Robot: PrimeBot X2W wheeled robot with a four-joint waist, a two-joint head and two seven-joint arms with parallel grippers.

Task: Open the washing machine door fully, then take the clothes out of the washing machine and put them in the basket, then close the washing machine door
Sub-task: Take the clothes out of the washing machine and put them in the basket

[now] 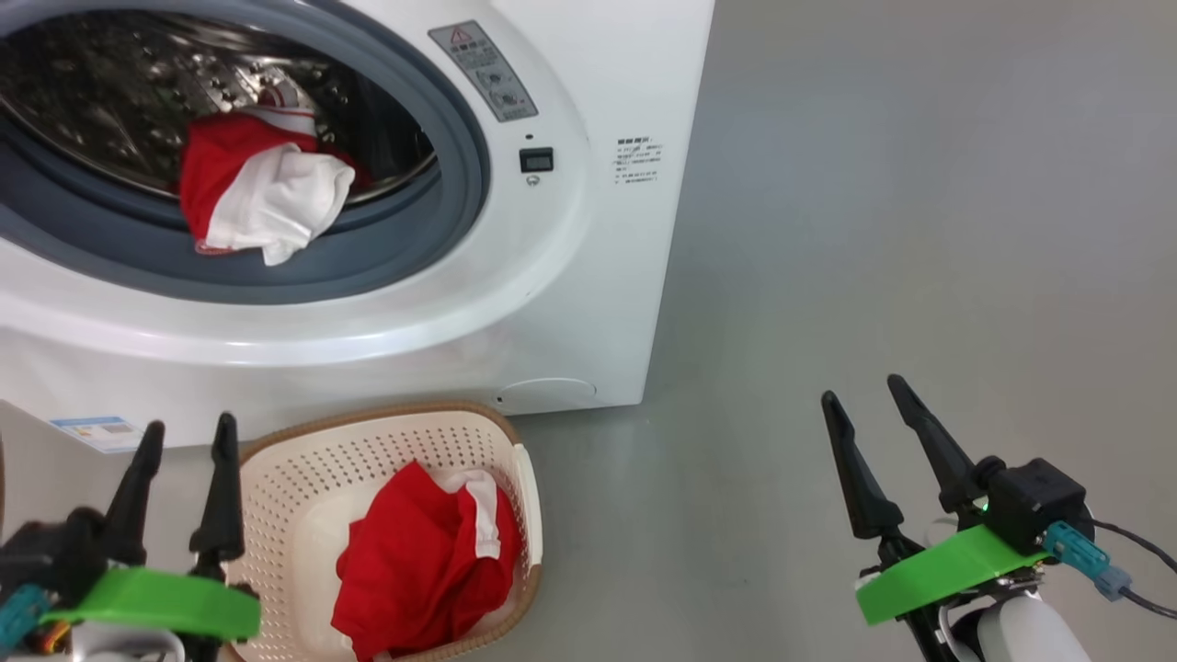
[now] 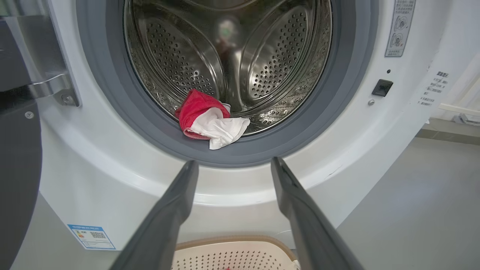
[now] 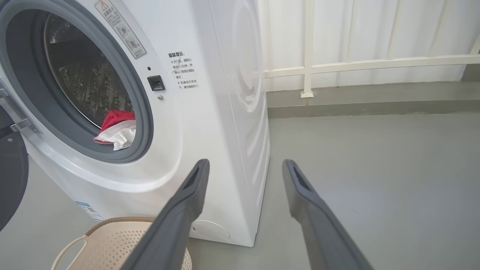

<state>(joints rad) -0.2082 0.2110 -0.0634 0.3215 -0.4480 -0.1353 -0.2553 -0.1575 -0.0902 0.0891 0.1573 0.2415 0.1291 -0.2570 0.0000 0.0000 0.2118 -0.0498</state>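
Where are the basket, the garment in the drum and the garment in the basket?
Basket (image 1: pixel 368 448), head view: perforated cream back wall.
Garment in drum (image 2: pixel 221 129), left wrist view: its white panel.
Garment in basket (image 1: pixel 414 552), head view: middle of the red fabric.

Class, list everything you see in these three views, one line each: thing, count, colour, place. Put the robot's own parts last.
washing machine: one, white, ahead left, drum open.
washing machine door: one, black, swung open at left.
floor: one, grey, underneath.
basket: one, cream, on floor before machine.
clothes: two, red and white, one at drum mouth, one in basket.
railing: one, white, by far wall.
left gripper: one, dark fingers, open, beside basket.
right gripper: one, dark fingers, open, over floor.
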